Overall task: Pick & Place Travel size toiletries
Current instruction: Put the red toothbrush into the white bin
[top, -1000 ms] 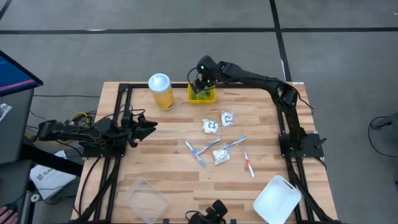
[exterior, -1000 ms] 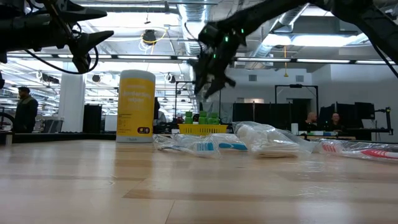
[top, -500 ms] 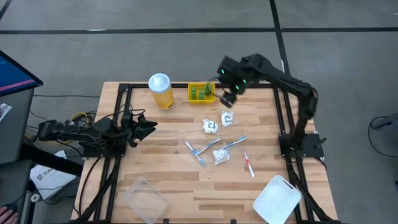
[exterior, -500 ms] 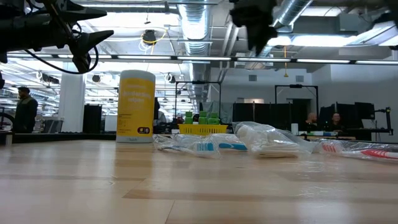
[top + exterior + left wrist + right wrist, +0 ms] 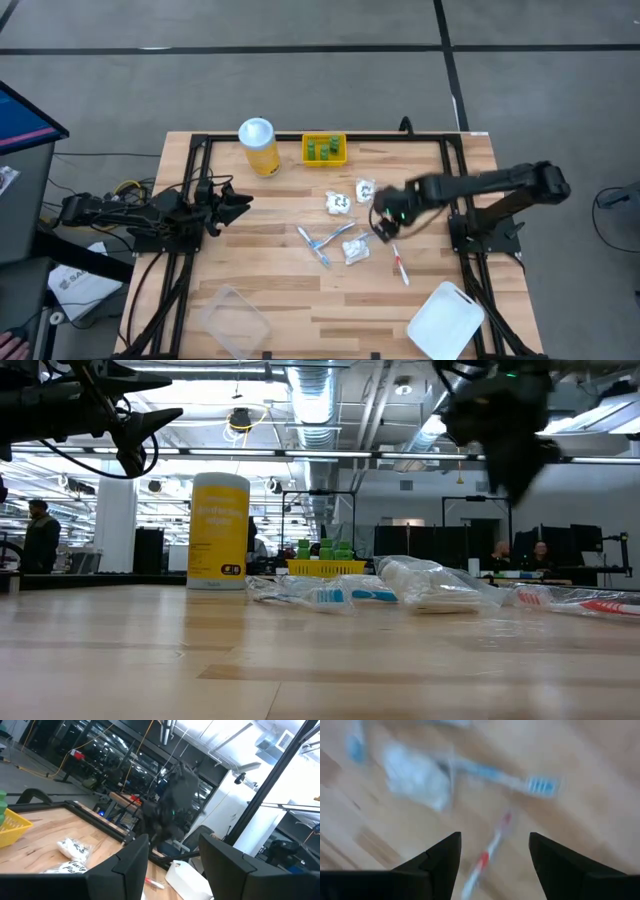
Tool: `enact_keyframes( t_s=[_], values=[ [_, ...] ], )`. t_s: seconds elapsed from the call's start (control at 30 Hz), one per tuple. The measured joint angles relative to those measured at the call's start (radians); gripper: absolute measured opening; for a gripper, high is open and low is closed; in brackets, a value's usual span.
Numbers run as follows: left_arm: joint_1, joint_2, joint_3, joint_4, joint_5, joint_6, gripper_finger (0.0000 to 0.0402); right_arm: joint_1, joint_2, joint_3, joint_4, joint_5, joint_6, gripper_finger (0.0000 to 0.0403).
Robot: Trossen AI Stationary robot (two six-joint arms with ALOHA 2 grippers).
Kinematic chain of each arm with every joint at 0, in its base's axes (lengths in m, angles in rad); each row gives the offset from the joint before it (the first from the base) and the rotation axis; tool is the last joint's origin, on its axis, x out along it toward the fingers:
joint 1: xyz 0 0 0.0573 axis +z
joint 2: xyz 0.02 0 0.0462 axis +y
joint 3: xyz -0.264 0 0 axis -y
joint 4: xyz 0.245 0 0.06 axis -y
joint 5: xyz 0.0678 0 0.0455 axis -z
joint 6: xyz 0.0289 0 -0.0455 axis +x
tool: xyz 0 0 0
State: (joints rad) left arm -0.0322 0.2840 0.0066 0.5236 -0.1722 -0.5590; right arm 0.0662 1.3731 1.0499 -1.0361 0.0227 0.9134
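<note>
High view: crinkled white packets [image 5: 340, 203], thin sticks [image 5: 400, 264].

3 green pieces [image 5: 323, 150] in tray; brushes [image 5: 327, 241], packets [image 5: 339, 203] mid-table.

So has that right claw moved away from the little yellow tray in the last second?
Yes. The right gripper has left the yellow tray and now hangs open over the red-white brush.
</note>
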Motion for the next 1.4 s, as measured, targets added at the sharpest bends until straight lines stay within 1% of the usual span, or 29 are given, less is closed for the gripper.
enact_keyframes(
  t_s=[0.13,0.27,0.37,0.43,0.6,0.67,0.73,0.87,0.9,0.93,1.03,1.17,1.27,1.33,1.4],
  values=[
    [0.000,0.000,0.000,0.001,0.000,0.000,0.0172,0.079,0.037,-0.087,0.014,-0.004,0.077,0.0225],
    [0.000,0.000,0.000,0.002,0.000,0.000,0.0172,0.116,0.109,-0.138,0.087,-0.029,0.082,0.0225],
    [0.000,0.000,0.000,0.002,0.000,0.000,0.0172,0.134,0.161,-0.170,0.151,-0.039,0.070,0.0225],
    [0.000,0.000,0.000,0.002,0.000,0.000,0.0172,0.134,0.188,-0.204,0.213,-0.066,0.068,0.0224],
    [0.000,0.000,0.000,0.002,0.001,0.000,0.0172,0.128,0.209,-0.307,0.347,-0.138,0.076,0.0208],
    [0.000,0.000,0.000,0.002,0.001,0.000,0.0172,0.126,0.209,-0.316,0.351,-0.147,0.087,0.0189],
    [0.000,0.000,0.000,0.002,0.001,0.000,0.0172,0.128,0.202,-0.318,0.350,-0.145,0.092,0.0153],
    [0.000,0.000,0.000,0.001,0.002,0.000,0.0172,0.113,0.180,-0.322,0.343,-0.146,0.075,0.0042],
    [0.000,0.000,0.000,0.001,0.002,0.000,0.0172,0.106,0.174,-0.323,0.345,-0.148,0.061,0.0023],
    [0.000,0.000,0.000,0.002,0.002,0.000,0.0172,0.100,0.165,-0.324,0.350,-0.149,0.048,0.0015],
    [0.000,0.000,0.000,0.002,0.002,0.000,0.0172,0.076,0.120,-0.301,0.322,-0.133,0.030,0.0021],
    [0.000,0.000,0.000,0.002,0.002,0.000,0.0172,0.051,0.003,-0.244,0.274,-0.105,-0.018,0.0007],
    [0.000,0.000,0.000,0.002,0.002,0.000,0.0172,0.058,-0.112,-0.190,0.273,-0.102,-0.125,0.0012],
    [0.000,0.000,0.000,0.001,0.002,0.000,0.0172,0.091,-0.186,-0.156,0.274,-0.103,-0.232,0.0009],
    [0.000,0.000,0.000,0.002,0.002,0.000,0.0172,0.149,-0.255,-0.134,0.262,-0.102,-0.327,0.0005]
  ],
)
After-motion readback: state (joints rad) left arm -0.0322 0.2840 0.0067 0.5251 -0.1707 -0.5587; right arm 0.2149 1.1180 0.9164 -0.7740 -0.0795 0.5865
